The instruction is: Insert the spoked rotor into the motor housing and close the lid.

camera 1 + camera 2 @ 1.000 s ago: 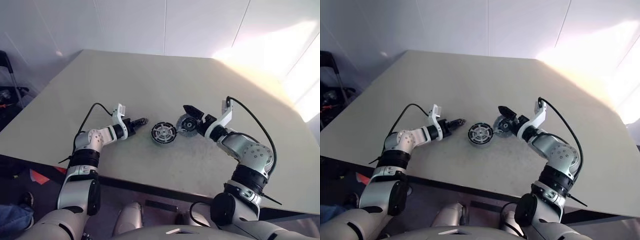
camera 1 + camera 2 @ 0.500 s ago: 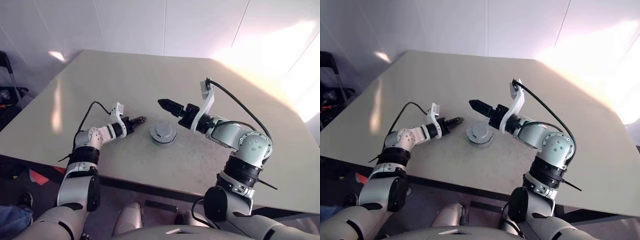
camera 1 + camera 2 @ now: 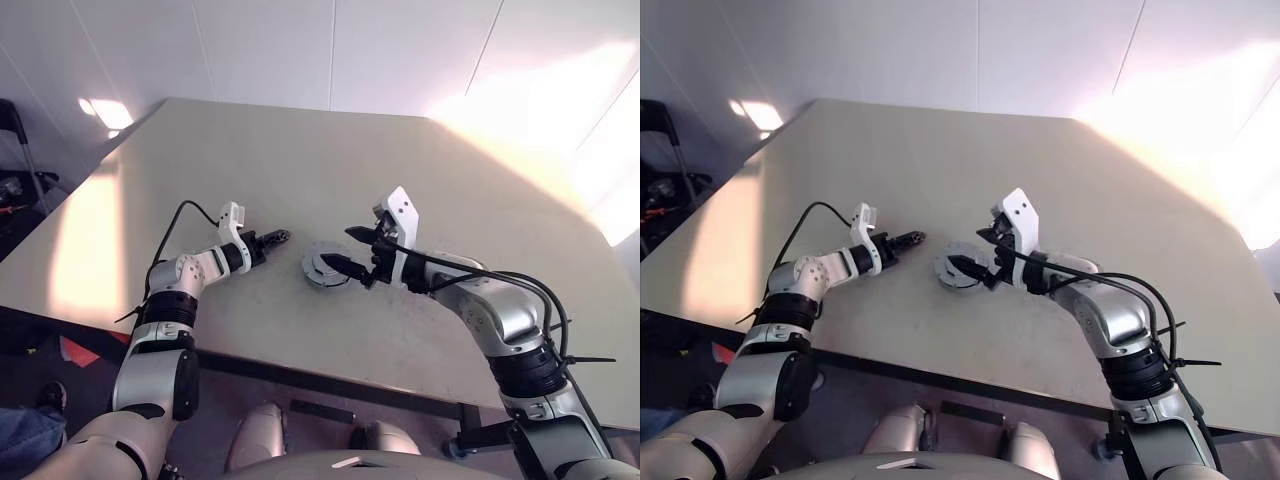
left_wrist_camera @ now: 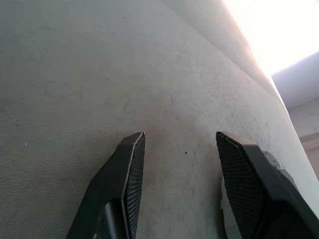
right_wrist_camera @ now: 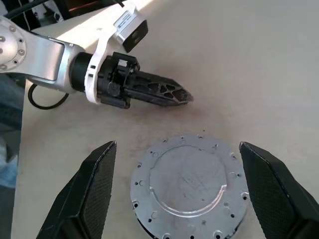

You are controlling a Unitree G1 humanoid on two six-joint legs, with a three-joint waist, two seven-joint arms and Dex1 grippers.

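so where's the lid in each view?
Left eye: lid mid-table, between the two tools.
Right eye: same, mid-table.
Left wrist: silvery edge behind one finger, likely the lid.
Right wrist: centred between the open fingers.
Shared landmark: left tool, beside the lid.

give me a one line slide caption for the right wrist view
Open right gripper poised over the lid, seated on the motor housing, left gripper alongside.

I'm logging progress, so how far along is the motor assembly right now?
Looks nearly done: the lid sits flat on the housing, covering what is beneath. The right gripper is open, straddling the lid without gripping it. The left gripper, open and empty, is beside it. Left: perhaps pressing the lid home.
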